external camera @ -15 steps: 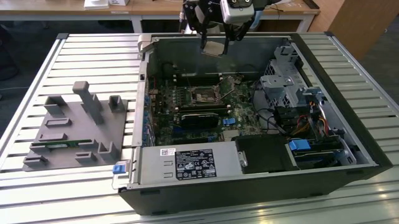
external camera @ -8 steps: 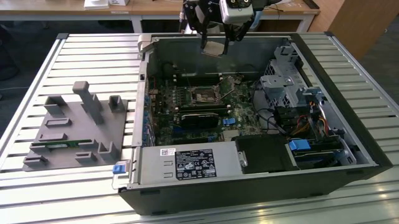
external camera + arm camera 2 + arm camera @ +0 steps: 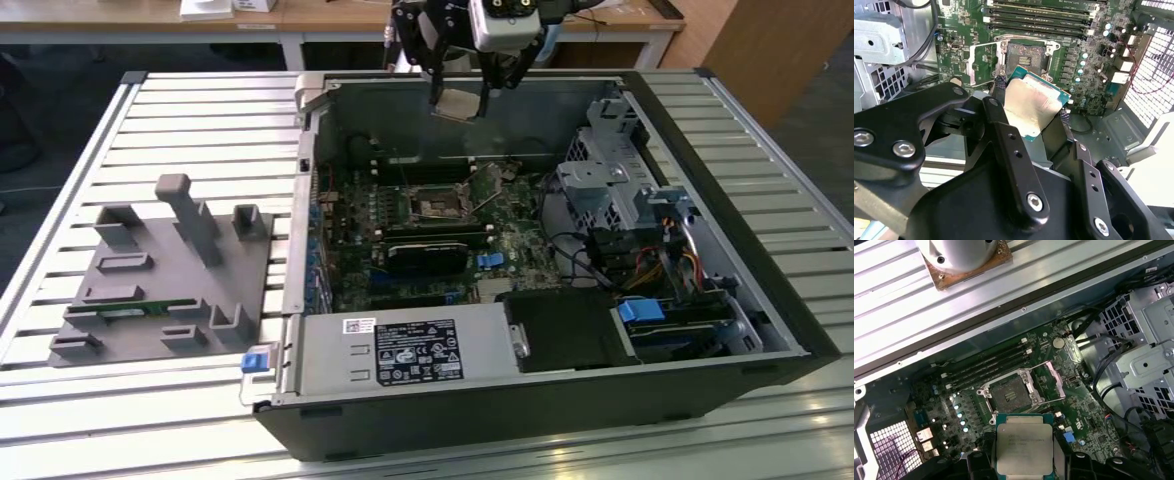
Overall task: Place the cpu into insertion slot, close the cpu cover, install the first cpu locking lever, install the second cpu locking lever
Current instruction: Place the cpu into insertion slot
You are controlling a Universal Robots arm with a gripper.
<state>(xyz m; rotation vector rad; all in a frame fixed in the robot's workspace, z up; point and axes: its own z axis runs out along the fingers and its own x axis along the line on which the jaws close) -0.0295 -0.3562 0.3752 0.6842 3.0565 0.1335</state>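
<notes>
Exterior view, tool: the tool [image 3: 461, 95] hangs high above the insertion slot [image 3: 441, 207], over the far wall of the open computer case [image 3: 534, 400], and grips the cpu [image 3: 457, 106].
Exterior view, cpu: it is held tilted in the air, well apart from the slot, and touches no part of the board.
Exterior view, progress: the slot's centre looks dark and bare, so I judge that none of the four steps is done.
Exterior view, hard to tell: the silver parts just beside the slot blur together, and I cannot separate cover from levers.
Second wrist view, tool: the tool [image 3: 1032, 99] has two fingers [image 3: 999, 84] clamped on opposite edges of the cpu [image 3: 1034, 102].
Second wrist view, slot: the insertion slot [image 3: 1026, 55] lies beyond the chip, uncovered, inside its silver rim.
Second wrist view, cover: the cpu cover [image 3: 972, 65] is swung open beside the slot, and green board shows through its window.
Second wrist view, hidden: the tool's black links hide the chip's near corner.
First wrist view, cpu: the cpu [image 3: 1024, 442] sits in the tool [image 3: 1025, 460] with its silver top towards the camera, near the insertion slot [image 3: 1009, 394] but clear of it.
First wrist view, cover: the cpu cover [image 3: 1056, 377] stands open at the slot's side.
First wrist view, left to do: seating the chip, closing the cover and installing both levers, as I judge it.
First wrist view, hard to tell: the frame edge cuts off the chip's near edge, and I cannot tell which thin bars by the slot are the levers.
</notes>
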